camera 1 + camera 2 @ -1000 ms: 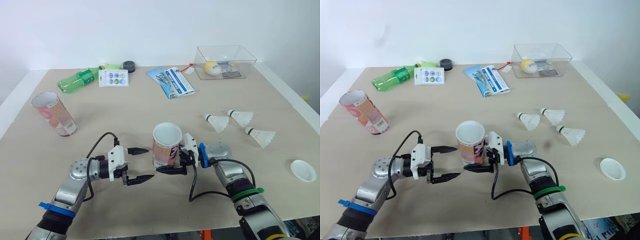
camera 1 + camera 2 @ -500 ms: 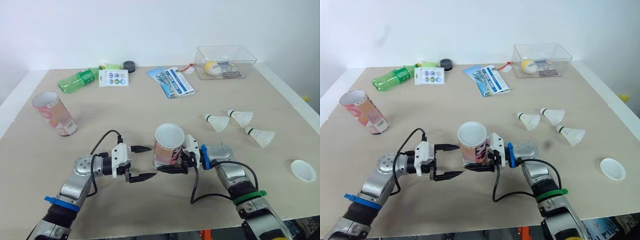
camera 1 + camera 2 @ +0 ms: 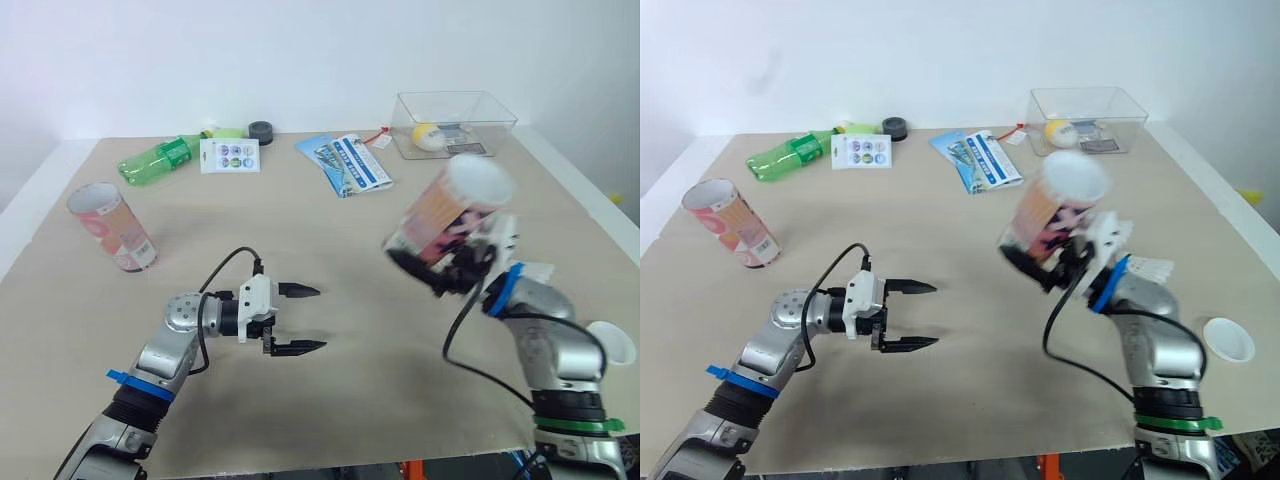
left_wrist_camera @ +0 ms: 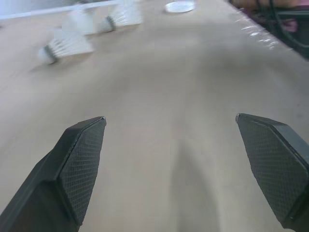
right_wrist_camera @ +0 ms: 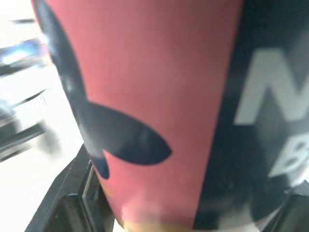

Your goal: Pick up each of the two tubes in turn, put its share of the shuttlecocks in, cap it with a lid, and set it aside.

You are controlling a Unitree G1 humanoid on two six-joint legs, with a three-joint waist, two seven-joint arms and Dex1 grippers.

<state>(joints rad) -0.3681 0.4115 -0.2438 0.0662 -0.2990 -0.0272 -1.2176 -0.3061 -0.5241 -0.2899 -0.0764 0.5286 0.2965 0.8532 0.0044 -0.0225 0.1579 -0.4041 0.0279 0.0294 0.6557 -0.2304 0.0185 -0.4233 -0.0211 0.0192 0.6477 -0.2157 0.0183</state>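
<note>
My right gripper [image 3: 447, 272] is shut on a pink and dark printed tube [image 3: 445, 220], holding it in the air over the right half of the table, tilted with its white mouth up and to the right. That tube's wall [image 5: 159, 96] sits close in front of the right wrist camera. My left gripper [image 3: 320, 318] hovers low over the middle of the table, open, with nothing between its fingers [image 4: 79, 159]. A second tube [image 3: 112, 226] stands upright at the far left. Shuttlecocks [image 4: 65, 44] lie on the right, one [image 3: 1152, 268] peeking from behind my right arm. A white lid [image 3: 612, 342] lies at the right edge.
Along the back stand a green bottle [image 3: 157, 160], a sticker card [image 3: 229, 155], a black roll [image 3: 261, 130], a blue booklet [image 3: 345, 163] and a clear box [image 3: 455, 122] holding a yellow ball. Bare tabletop [image 3: 300, 230] lies between the two arms.
My right gripper has lifted the tube off the table and swung it up and to the right, tilting it. My left gripper stays open and has edged slightly right.
</note>
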